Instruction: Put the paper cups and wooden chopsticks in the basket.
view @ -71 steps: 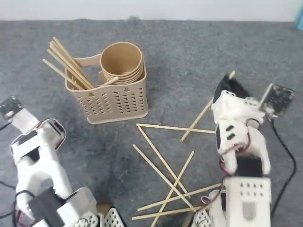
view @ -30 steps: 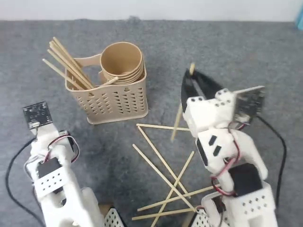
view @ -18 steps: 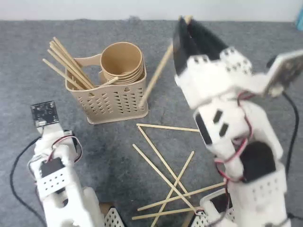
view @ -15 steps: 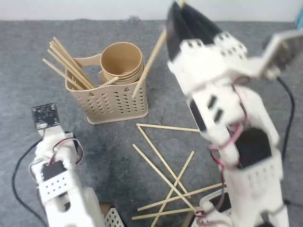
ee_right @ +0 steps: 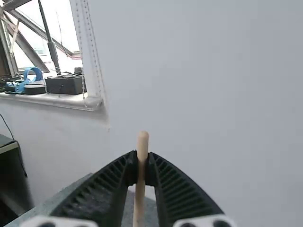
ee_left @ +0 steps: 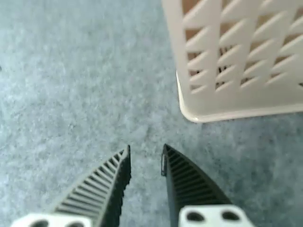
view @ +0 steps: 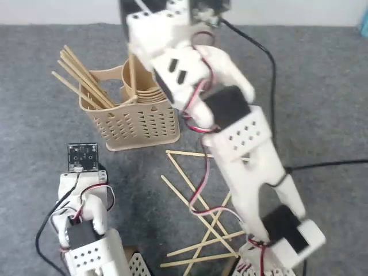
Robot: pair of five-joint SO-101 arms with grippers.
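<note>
In the high view, a beige slotted plastic basket (view: 138, 122) stands on the grey carpeted table (view: 299, 92). It holds a stack of brown paper cups (view: 150, 86) in one compartment and a bundle of wooden chopsticks (view: 80, 77) leaning out of the other. The right arm (view: 190, 63) stretches over the basket, and a single pale wooden chopstick (view: 131, 75) hangs upright from it, its lower end still in the air above the basket. Loose wooden chopsticks (view: 198, 201) lie crossed on the table near the basket. The left arm (view: 83, 224) sits low, well apart from them.

In the left wrist view, the left gripper (ee_left: 146, 151) hovers above the table with its jaws slightly apart, near the basket's corner.

In the right wrist view, the right gripper (ee_right: 141, 158) has its jaws clamped on the single chopstick, whose tip pokes out against a white wall (ee_right: 213, 85).
</note>
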